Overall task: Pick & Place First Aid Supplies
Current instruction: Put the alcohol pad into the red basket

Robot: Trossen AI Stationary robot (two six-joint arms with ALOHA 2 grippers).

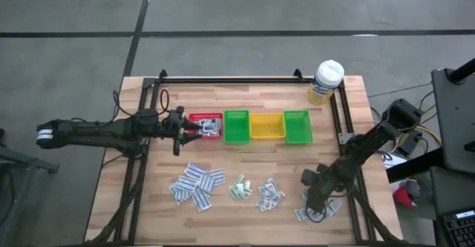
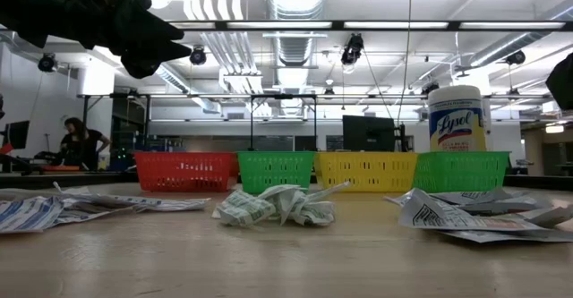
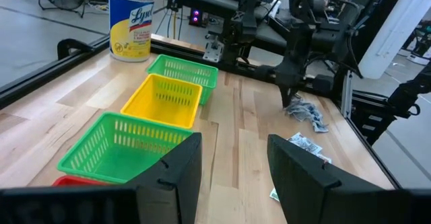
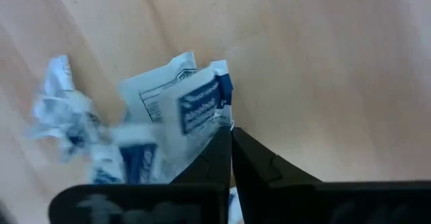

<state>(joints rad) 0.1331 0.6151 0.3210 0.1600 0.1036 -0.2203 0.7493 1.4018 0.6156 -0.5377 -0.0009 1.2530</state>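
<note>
Because these packets (image 4: pixel 182 106) are thin paper, you should expect almost no weight and no stiffness: they will bend, crumple and slide on the smooth wood, and a flat one offers nothing to bite except an edge or a raised corner. They lie in several loose heaps along the near half of the desk (image 1: pixel 148 202), in front of the row of bins (image 1: pixel 266 126), and your right pincer (image 1: pixel 315 202) is down in the rightmost heap near the desk's right edge. Its fingers are together, and the right wrist view shows their tips meeting at the rim of a blue-printed packet; whether paper is truly pinched there I cannot tell. Overlapping neighbours may drag along, so judge a lift cautiously. Your left pincer (image 3: pixel 232 177) waits with its fingers apart, holding nothing, over the red bin (image 1: pixel 207 127) at the row's left end
</note>
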